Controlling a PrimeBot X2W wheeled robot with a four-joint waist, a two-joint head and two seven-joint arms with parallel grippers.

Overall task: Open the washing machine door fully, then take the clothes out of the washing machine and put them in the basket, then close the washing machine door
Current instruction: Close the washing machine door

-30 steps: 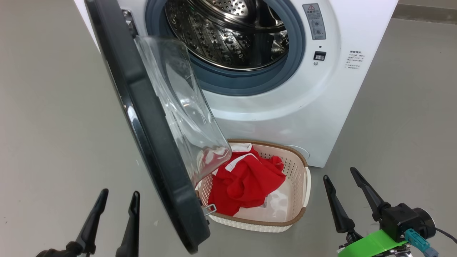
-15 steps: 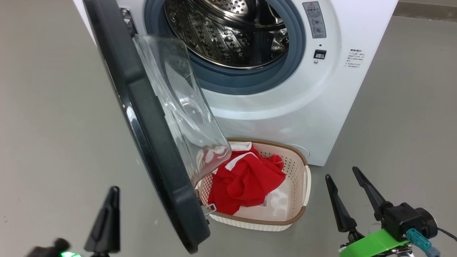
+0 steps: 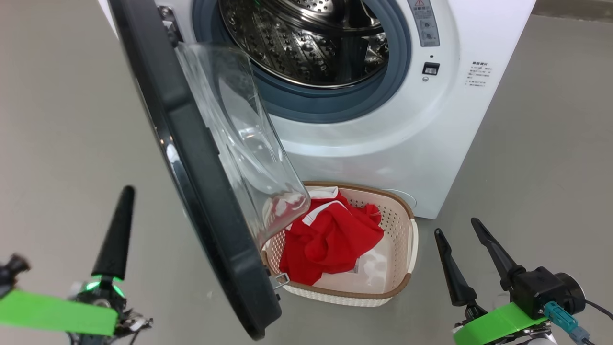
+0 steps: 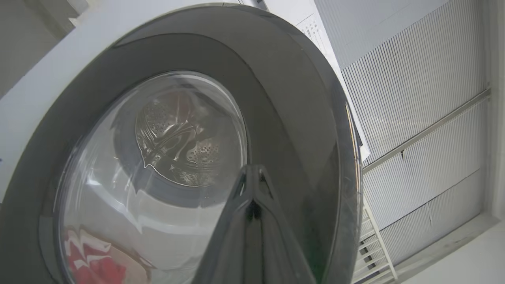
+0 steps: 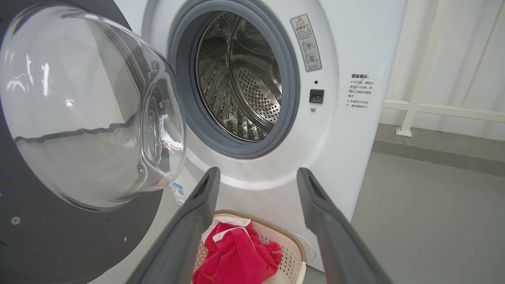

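In front of the washing machine [image 3: 431, 143], the clothes [image 3: 330, 239] lie heaped in the basket [image 3: 408, 225] on the floor [image 3: 57, 120]. The steel drum [image 3: 306, 48] looks empty from here (its lowest part is out of sight), and the washing machine door [image 3: 191, 158] stands swung wide, its glass bowl [image 3: 239, 143] hanging over the basket's left end. Your left gripper [image 3: 125, 196] hovers on the door's outer side, fingers pressed together into one blunt point, touching nothing. Your right gripper [image 3: 455, 226] waits low beyond the basket's right end, fingers spread and empty. What remains, by the look of it, is closing the door. Set the closed left tip against the glossy black rim near its free edge, not on the bulging glass, and push in a steady arc that follows the swing. Keep the right arm clear of the opening, and press until the door seats flush against the grey ring
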